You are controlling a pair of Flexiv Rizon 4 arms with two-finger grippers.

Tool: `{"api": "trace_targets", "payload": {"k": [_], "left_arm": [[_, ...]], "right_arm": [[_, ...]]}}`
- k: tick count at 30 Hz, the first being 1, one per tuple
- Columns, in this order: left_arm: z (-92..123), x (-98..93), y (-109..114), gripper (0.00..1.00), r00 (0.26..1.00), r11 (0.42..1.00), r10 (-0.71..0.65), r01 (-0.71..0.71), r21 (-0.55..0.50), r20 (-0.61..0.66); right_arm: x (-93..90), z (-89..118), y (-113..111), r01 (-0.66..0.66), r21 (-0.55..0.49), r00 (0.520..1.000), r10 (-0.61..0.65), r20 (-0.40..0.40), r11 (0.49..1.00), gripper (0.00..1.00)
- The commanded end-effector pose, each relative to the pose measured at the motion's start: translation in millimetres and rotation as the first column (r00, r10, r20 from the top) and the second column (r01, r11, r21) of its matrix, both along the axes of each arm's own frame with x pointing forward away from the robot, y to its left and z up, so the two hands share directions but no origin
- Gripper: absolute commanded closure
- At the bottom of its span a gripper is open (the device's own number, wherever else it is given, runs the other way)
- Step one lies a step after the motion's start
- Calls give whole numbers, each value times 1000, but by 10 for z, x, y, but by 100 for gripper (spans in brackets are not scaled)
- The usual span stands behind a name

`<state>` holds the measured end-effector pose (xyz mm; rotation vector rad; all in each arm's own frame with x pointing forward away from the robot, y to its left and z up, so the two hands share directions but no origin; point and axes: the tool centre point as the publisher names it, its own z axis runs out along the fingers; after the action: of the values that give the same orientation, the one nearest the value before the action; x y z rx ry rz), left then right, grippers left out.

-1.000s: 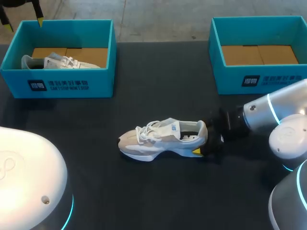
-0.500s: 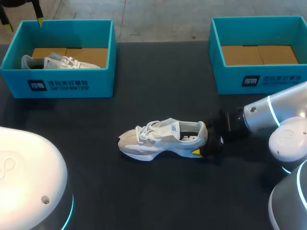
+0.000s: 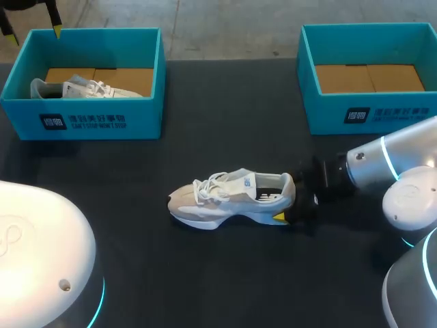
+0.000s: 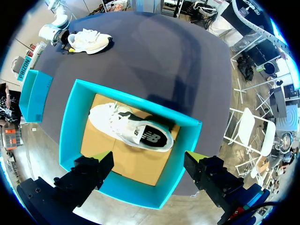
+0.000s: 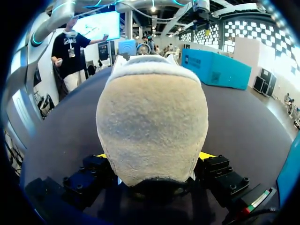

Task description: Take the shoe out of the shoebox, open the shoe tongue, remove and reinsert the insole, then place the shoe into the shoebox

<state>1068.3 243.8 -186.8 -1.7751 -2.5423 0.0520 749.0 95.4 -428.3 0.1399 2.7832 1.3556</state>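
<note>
Head view: a white shoe [image 3: 229,199] lies on its sole in the middle of the dark table [image 3: 225,102], toe to the left, heel to the right. The right arm [image 3: 382,164] comes in from the right, and the right gripper [image 3: 292,201] is at the heel, with one yellow tip showing on the heel's near side. At far left stands the teal left shoebox [image 3: 95,119] with a second shoe [image 3: 82,89] lying inside on the brown cardboard floor. At far right stands the right shoebox [image 3: 321,116], well apart from the shoe on the table. The left gripper [image 3: 31,31] hangs over the far left corner of the left shoebox.

Left wrist view: the left gripper [image 4: 149,161] is spread wide above the left shoebox [image 4: 75,122], touching nothing, with the box's wall between its fingers. The second shoe [image 4: 131,129] lies aslant on the box floor. Far ahead on the table [image 4: 164,56] sits the white shoe [image 4: 89,41] with the right gripper [image 4: 63,40] at its heel. The right shoebox [image 4: 35,93] stands off to one side.

Right wrist view: the white shoe's [image 5: 152,122] suede heel sits between the fingers of the right gripper [image 5: 153,157]. Both yellow tips lie against its sides, so the gripper clasps the heel. Beyond the shoe, across the table [image 5: 243,117], stands the left shoebox [image 5: 215,68].
</note>
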Motion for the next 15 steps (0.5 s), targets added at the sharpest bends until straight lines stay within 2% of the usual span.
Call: {"api": "trace_targets", "payload": {"k": [1, 6, 9, 10, 11, 12, 15], "left_arm": [[6, -2, 5, 0, 1000, 1000, -1, 1, 2, 0], [1, -1, -12, 0, 1000, 1000, 8, -8, -15, -7], [-7, 35, -102, 0, 992, 992, 128, -128, -13, -10], [7, 34, -152, 0, 975, 975, 221, -221, -5, -25], [14, 44, -176, 0, 971, 971, 238, -238, -27, -23], [65, 4, -225, 0, 968, 965, 253, -252, -74, 2], [148, -57, -345, 0, 927, 924, 375, -375, -72, -11]], "right_arm": [[-4, -46, 51, 1, -5, 1000, -1, 0, 1000, 100], [-4, -46, 51, 1, -5, 1000, -1, 0, 1000, 100], [-4, -46, 51, 1, -5, 1000, -1, 0, 1000, 100], [-4, -46, 51, 1, -5, 1000, -1, 0, 1000, 100], [-4, -46, 51, 1, -5, 1000, -1, 0, 1000, 100], [-4, -46, 51, 1, -5, 1000, -1, 0, 1000, 100], [-4, -46, 51, 1, -5, 1000, -1, 0, 1000, 100]]}}
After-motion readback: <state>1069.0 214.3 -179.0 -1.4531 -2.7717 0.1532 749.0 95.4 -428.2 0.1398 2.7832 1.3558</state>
